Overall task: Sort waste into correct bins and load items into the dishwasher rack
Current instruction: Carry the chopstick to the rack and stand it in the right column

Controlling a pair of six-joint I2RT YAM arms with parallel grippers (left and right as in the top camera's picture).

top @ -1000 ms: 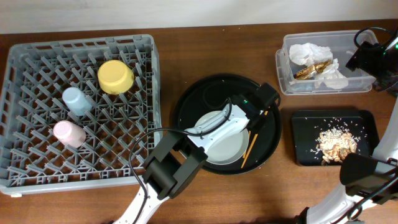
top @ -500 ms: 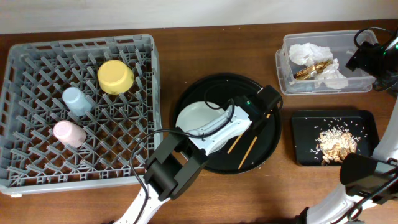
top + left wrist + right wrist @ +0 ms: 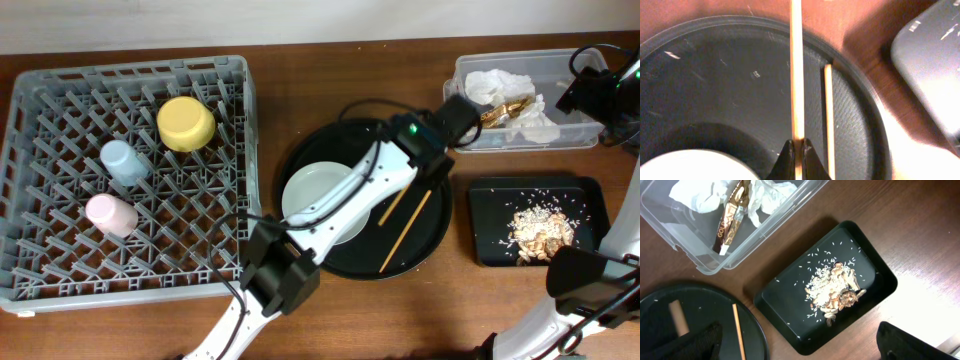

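Observation:
My left gripper (image 3: 798, 146) is shut on one wooden chopstick (image 3: 796, 70) over the round black tray (image 3: 350, 140); in the overhead view the arm covers its fingers. The second chopstick (image 3: 405, 232) lies on that tray to the right of the held one. The pale plate (image 3: 315, 195) lies on the tray's left side. The yellow bowl (image 3: 186, 122), blue cup (image 3: 122, 160) and pink cup (image 3: 110, 213) sit in the grey rack (image 3: 130, 66). Napkins (image 3: 495, 82) and the gold wrapper (image 3: 503, 110) are in the clear tub (image 3: 460, 90). Food scraps (image 3: 540, 228) lie in the flat black tray (image 3: 490, 225). My right gripper (image 3: 797, 345) is open and empty.
The right arm (image 3: 592, 92) hangs over the tub's right end, and its elbow (image 3: 590, 285) sits at the front right. The left arm (image 3: 340, 210) crosses the round tray diagonally. Bare wood separates the rack, the round tray and the bins.
The plate shifted from the tray's middle to its left side. The left arm swung up and to the right, and one chopstick moved with it. The right arm stayed still.

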